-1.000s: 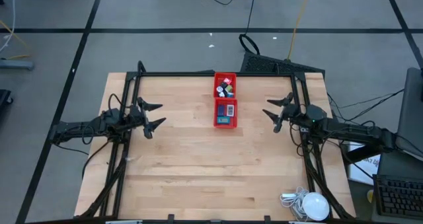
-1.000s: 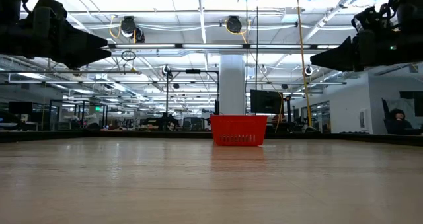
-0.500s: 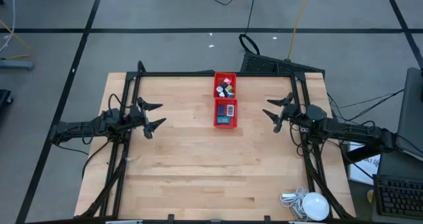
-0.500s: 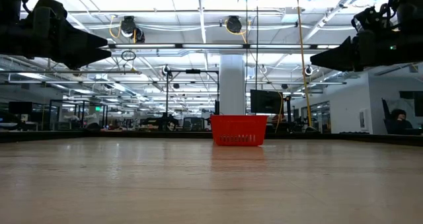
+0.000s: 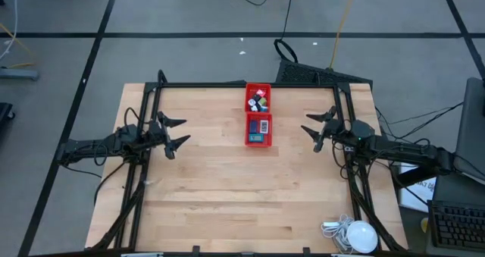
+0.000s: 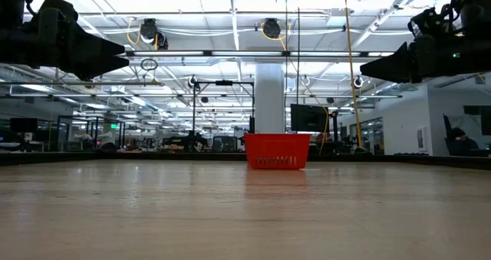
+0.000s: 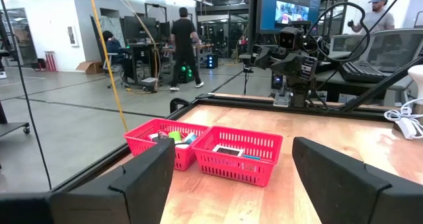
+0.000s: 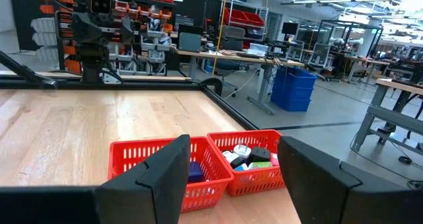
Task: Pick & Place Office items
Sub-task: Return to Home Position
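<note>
The office items (image 5: 258, 100) are tiny coloured pieces lying inside the two red baskets at the table's far middle; several fill the far basket (image 8: 249, 158), and a blue piece (image 5: 258, 127) lies in the near one. In the left wrist view the pieces (image 7: 173, 137) show in the farther basket. My left gripper (image 5: 177, 132) hovers open above the table's left side, pointing at the baskets. My right gripper (image 5: 311, 126) hovers open above the right side, facing the baskets. Neither touches anything.
A white round lamp-like thing with a cord (image 5: 356, 235) sits at the table's near right corner. A dark metal frame (image 5: 155, 90) runs along the table's left, far and right edges. Bare wood (image 5: 242, 189) lies between the arms and toward the near edge. People stand in the room beyond (image 7: 184, 45).
</note>
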`<act>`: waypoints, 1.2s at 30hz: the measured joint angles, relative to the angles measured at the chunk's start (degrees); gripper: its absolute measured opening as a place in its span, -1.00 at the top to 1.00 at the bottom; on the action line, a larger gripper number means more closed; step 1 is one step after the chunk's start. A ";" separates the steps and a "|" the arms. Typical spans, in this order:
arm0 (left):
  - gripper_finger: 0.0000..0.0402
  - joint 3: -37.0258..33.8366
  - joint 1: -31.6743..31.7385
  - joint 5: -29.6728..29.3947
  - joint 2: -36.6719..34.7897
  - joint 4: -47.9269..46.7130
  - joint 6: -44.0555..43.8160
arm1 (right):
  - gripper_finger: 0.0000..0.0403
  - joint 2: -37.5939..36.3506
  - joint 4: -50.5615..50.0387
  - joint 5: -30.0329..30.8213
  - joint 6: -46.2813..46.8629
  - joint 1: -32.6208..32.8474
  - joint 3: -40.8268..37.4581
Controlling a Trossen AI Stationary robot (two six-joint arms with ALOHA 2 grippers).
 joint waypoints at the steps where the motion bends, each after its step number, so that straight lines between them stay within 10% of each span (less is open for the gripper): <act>1: -0.51 0.00 0.00 0.00 0.00 -0.02 0.00 | -0.09 -0.01 0.00 -0.01 0.00 0.00 0.00; 36: -0.59 0.00 0.00 0.01 0.00 -0.01 0.00 | -0.07 -0.01 0.00 -0.02 0.00 0.00 0.00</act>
